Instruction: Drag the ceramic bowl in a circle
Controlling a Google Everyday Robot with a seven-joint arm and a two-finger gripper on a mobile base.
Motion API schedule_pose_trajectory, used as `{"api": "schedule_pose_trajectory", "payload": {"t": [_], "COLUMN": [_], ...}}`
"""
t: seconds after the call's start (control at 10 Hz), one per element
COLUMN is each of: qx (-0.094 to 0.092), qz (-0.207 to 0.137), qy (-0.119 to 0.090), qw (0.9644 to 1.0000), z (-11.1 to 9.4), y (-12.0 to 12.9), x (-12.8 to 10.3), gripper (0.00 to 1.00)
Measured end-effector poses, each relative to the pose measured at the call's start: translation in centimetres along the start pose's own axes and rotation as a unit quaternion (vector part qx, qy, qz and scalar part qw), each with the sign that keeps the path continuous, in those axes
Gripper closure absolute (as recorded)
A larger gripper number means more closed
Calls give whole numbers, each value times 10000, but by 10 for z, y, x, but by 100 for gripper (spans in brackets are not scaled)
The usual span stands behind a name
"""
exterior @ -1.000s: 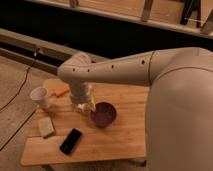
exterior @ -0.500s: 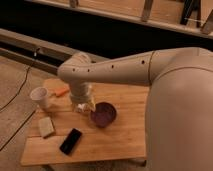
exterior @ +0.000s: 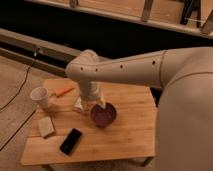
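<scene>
Maroon and glossy, the ceramic bowl point(exterior: 104, 115) sits near the middle of the wooden table point(exterior: 130, 136), just below the centre of the frame. The gripper point(exterior: 91, 104) hangs from the pale arm point(exterior: 130, 67) by the bowl's upper-left rim, though whether it is touching it cannot be told from this view. It is partly spread, not clamped on the rim.

The drag seems about to begin. To do it well, the gripper should probably press only lightly, so the bowl stays flat and slides rather than tips. The loop is best kept tight and smooth, over the bare wood to the right. To the left, the white cup point(exterior: 40, 96), orange object point(exterior: 64, 91), pale block point(exterior: 46, 126) and black phone point(exterior: 71, 141) crowd the path.
</scene>
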Motion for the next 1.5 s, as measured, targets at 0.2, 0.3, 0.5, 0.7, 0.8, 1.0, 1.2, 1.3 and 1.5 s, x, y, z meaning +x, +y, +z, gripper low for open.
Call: {"api": "schedule_pose_trajectory", "payload": {"t": [0.2, 0.3, 0.5, 0.7, 0.8, 1.0, 1.2, 1.3, 1.5], "qx": [214, 213, -145, -884, -1144, -1550, -1559, -1444, -1104], "qz": [550, 818, 1137, 887, 714, 341, 27, -131, -330], "qy": [-144, -239, -510, -833, -923, -957, -770, -594, -258], "qw": [9982, 9961, 9921, 9886, 9866, 9827, 9848, 9876, 9930], "z": [-3, -3, 6, 15, 19, 35, 55, 67, 85], "y": [-55, -79, -103, -81, -70, -53, -48, -49, -52], "x": [2, 4, 4, -6, -10, -13, -8, -5, -4], "gripper": [35, 35, 35, 35, 35, 35, 35, 35, 35]}}
